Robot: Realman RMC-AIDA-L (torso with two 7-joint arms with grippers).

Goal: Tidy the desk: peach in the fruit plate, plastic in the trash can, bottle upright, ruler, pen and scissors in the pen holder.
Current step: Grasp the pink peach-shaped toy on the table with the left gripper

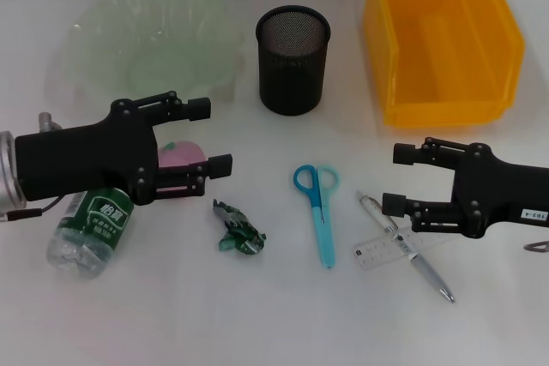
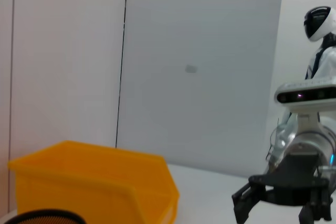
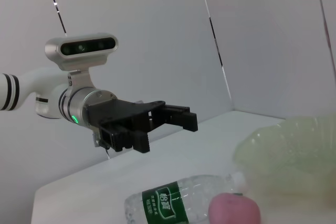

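Observation:
A pink peach lies on the table between the open fingers of my left gripper, which hovers over it. In the right wrist view the left gripper hangs above the peach and the bottle. The green-labelled bottle lies on its side under the left arm. A crumpled green plastic wrapper, blue scissors, a pen and a clear ruler lie on the table. My right gripper is open just above the pen's end.
A pale green fruit plate stands at the back left, a black mesh pen holder in the middle, and a yellow trash can at the back right. The left wrist view shows the trash can and the right gripper.

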